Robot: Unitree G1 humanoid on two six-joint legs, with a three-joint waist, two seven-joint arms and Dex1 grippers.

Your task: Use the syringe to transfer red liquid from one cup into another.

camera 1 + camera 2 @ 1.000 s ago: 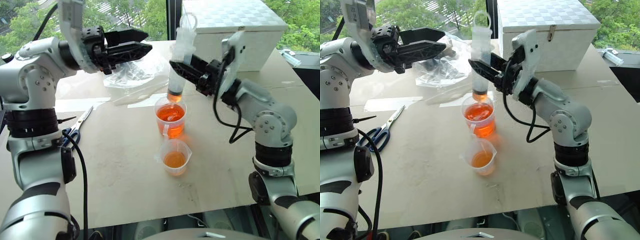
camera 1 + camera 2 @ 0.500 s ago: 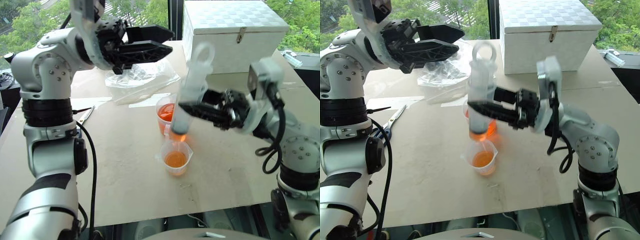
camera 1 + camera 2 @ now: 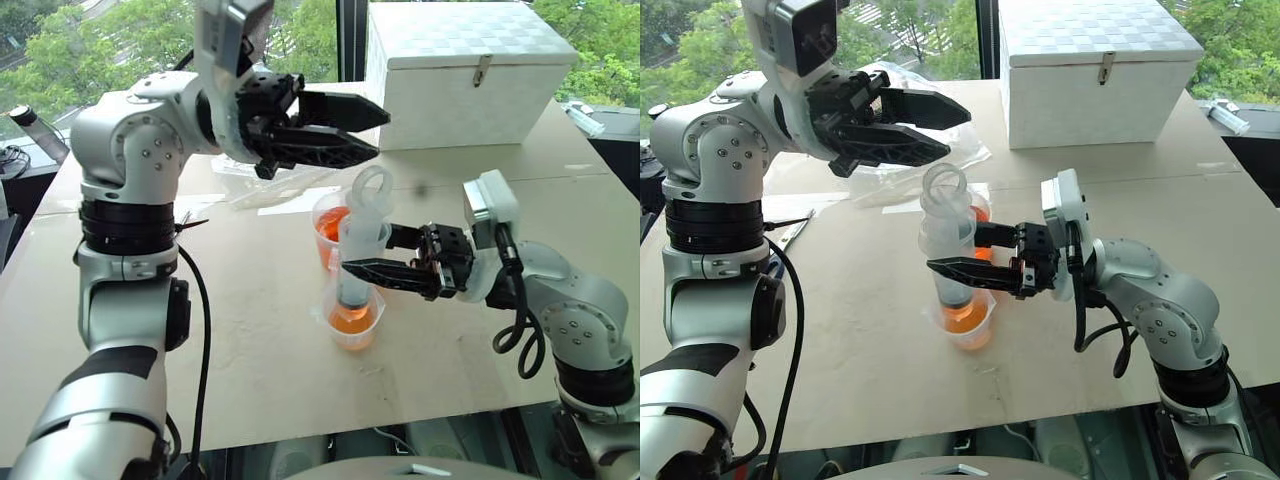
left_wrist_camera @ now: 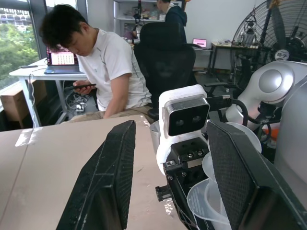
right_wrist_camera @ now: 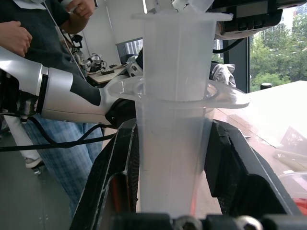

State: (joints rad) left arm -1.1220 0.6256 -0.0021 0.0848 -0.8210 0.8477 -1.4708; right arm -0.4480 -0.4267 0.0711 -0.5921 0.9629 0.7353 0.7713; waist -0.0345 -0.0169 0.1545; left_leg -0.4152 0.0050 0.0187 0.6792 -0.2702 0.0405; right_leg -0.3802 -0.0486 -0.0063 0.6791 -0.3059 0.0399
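Note:
The syringe stands upright with its tip down inside the small cup, which holds red liquid. My right gripper is shut on the syringe barrel, reaching in from the right. Just behind it, partly hidden by the syringe, stands the taller beaker with more red liquid. The ring-ended plunger sticks up. My left gripper hovers open above and behind the ring, pointing right, with nothing between its fingers.
A white box stands at the back of the table. A crumpled plastic bag and scissors lie at the left. Another syringe lies at the far right edge. People sit and stand beyond the table.
My right gripper carried the syringe from over the tall beaker toward me and lowered its tip into the small cup. My left gripper swung right, closer to the plunger ring.

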